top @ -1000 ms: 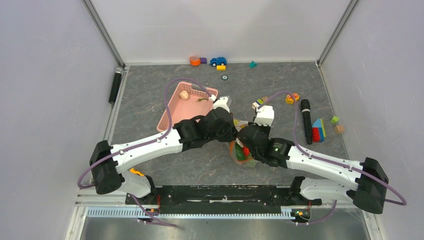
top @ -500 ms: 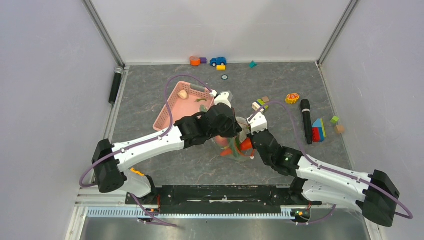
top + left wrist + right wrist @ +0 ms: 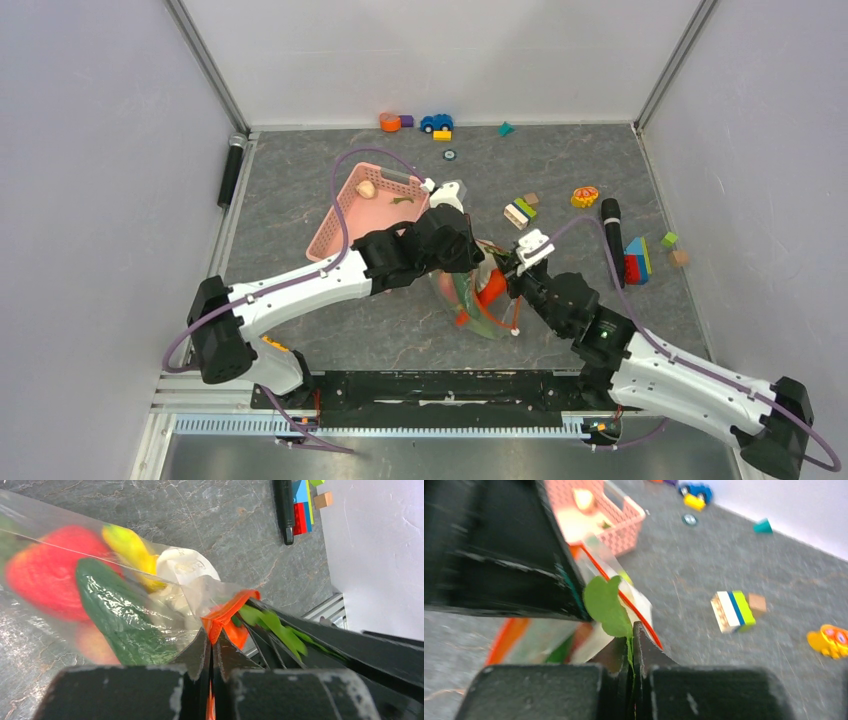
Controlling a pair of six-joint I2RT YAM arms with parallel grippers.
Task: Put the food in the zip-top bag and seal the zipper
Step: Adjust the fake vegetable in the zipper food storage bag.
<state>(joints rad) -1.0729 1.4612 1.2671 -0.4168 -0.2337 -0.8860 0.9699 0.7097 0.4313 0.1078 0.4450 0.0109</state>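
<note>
— What is in the zip-top bag (image 3: 478, 298)?
— Through the clear plastic, the left wrist view shows a red tomato (image 3: 47, 575), a green cucumber (image 3: 117, 612), a yellow banana (image 3: 131, 552) and a white mushroom (image 3: 184, 571). The bag sits between the two grippers, toward the near middle of the table (image 3: 300, 160).
— And the pink basket (image 3: 372, 208)?
— It lies tilted toward the table's far left, just behind the left arm, with a small pale piece (image 3: 367, 188) and a bit of green inside.
— How do the arms stand?
— Both reach inward from the near edge and meet over the bag. The left gripper (image 3: 212, 645) has its jaws pressed together on the orange-red zipper (image 3: 227, 612) strip at the bag's mouth. The right gripper (image 3: 631, 640) is clamped shut on the green leaves (image 3: 608, 605) that stick out of the bag, right beside the left arm's fingers.
— Anything else on the table?
— Loose toy blocks (image 3: 520, 210) and a blue car (image 3: 436, 122) toward the far edge, and a black microphone (image 3: 611, 240) near the right edge.
</note>
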